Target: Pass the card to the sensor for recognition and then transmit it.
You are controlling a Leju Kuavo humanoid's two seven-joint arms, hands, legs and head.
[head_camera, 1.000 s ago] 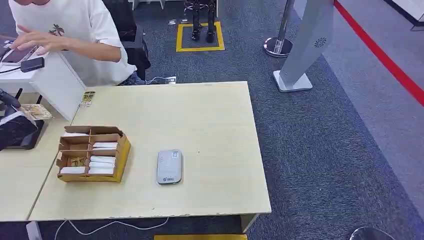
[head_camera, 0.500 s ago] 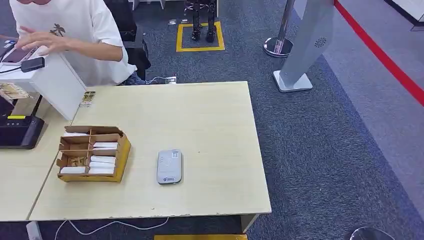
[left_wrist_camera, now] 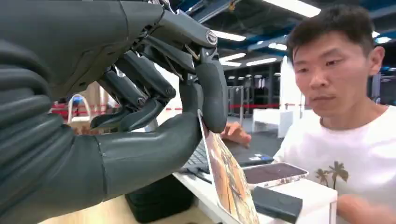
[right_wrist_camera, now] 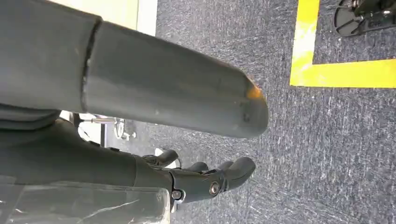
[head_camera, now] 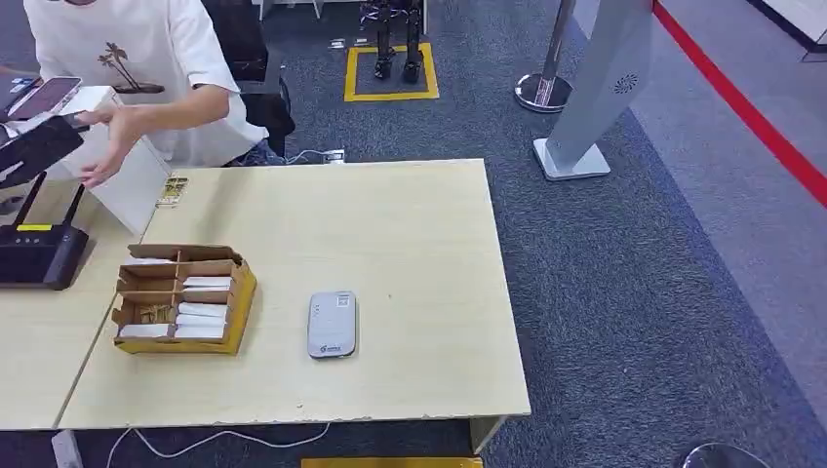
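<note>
A pale wooden tabletop [head_camera: 410,234] stands on dark blue-grey carpet, with a yellow square outline [head_camera: 390,73] taped on the floor beyond it and a red barrier belt [head_camera: 751,112] running past a slanted silver-grey kiosk stand [head_camera: 595,97]. On the tabletop sit an open cardboard divider box [head_camera: 180,300] holding white cards and, near it to the right, a flat light-grey card sensor [head_camera: 332,325] — its small printed marks are too fine to read. At the left edge a black router with two antennas [head_camera: 39,244] rests beside a white box [head_camera: 127,180]. The left robot hand [left_wrist_camera: 154,93] pinches a thin brown patterned card [left_wrist_camera: 229,179] between thumb and a finger, raised toward a person in a white palm-tree T-shirt [head_camera: 146,58], whose hand [head_camera: 112,146] reaches out. The right robot hand [right_wrist_camera: 205,179] hangs above the carpet, fingers held open with nothing in them.
</note>
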